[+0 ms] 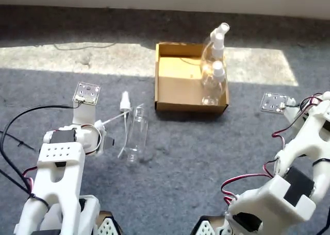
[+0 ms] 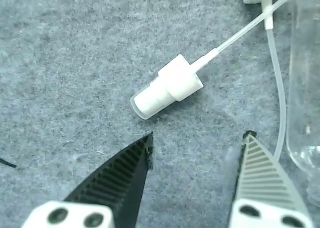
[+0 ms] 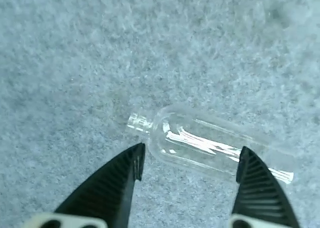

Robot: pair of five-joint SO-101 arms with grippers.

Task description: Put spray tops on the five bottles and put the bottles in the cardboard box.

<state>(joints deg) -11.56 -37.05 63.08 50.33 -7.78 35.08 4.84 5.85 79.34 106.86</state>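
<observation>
Left wrist view: white, thin-tubed spray top (image 2: 167, 88) lies by wide-open, empty fingers (image 2: 125, 173); clear bottle (image 2: 305, 88), 7 o'clock of cardboard box (image 1: 180, 85), is cropped.

Cardboard box (image 1: 178, 83): brown, open-topped, flat on grey carpet. Inside, against one side wall: three bottles, clear, upright, white spray tops fitted. Outside, near box: uncapped bottle (image 1: 137, 134) on side, loose spray top (image 1: 125, 102) just beside. Another spray top (image 2: 167, 86) on side, thin tube attached. Further uncapped bottle (image 3: 200, 140) on side on carpet.
</observation>
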